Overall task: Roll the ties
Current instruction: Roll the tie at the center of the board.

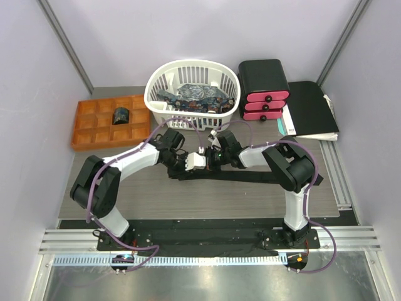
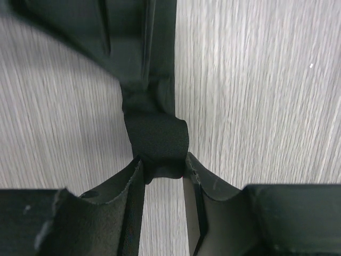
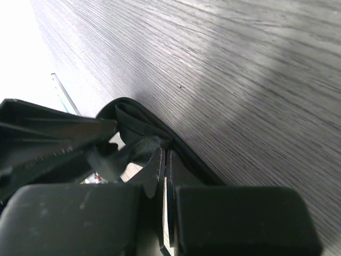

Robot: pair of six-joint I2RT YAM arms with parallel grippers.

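A black tie (image 1: 250,177) lies stretched across the table from its middle toward the right. Both grippers meet at its left end. My left gripper (image 2: 162,160) is part open around the tie's folded end (image 2: 157,136), one fingertip pressing each side of the fold. From the other side, my right gripper (image 3: 165,152) pinches the same bunched fabric (image 3: 136,144) with its jaws shut. In the top view the left gripper (image 1: 202,161) and the right gripper (image 1: 213,157) nearly touch. One rolled tie (image 1: 120,116) sits in a compartment of the orange tray (image 1: 88,132). Patterned ties (image 1: 195,95) lie in the basket.
The white basket (image 1: 151,94) stands just behind the grippers. A black box with pink drawers (image 1: 264,94) and a flat black folder (image 1: 311,108) are at the back right. The orange tray is at the back left.
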